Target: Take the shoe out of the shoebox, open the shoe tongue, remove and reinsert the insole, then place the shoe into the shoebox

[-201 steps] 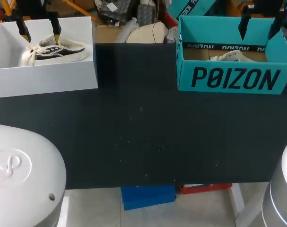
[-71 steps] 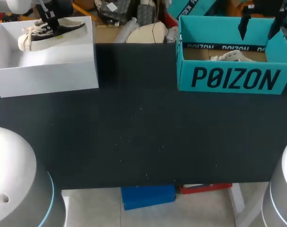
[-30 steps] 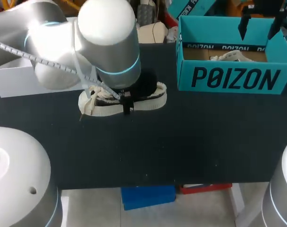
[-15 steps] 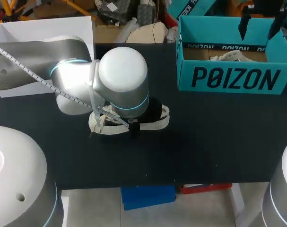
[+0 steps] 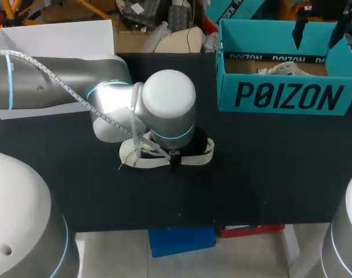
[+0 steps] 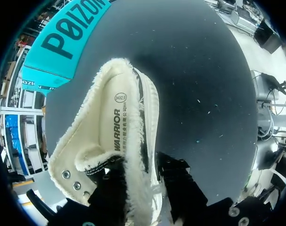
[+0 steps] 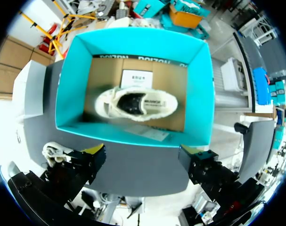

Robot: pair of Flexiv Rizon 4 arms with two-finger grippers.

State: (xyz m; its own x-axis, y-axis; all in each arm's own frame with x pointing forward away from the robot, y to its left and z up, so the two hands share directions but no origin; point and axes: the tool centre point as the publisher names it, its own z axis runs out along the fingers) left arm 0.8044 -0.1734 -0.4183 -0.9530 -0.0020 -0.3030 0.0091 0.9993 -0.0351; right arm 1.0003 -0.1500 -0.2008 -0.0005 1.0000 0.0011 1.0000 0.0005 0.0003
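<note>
Gripping shoe [image 6: 110, 127] sidewall, left hand [image 6: 140, 167] closed on it; right hand [image 7: 143, 153] wide open above teal shoebox [image 7: 201, 94].

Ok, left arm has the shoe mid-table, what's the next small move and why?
Probably settle the shoe flat on the table and release the left jaws: they clamp its collar from both sides, it is already out of the white box, and the tongue is not yet opened.

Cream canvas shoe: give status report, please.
Left claw shut on cream canvas shoe, mid black table. Right claw open above teal cardboard shoebox. Another shoe lies inside it.
</note>
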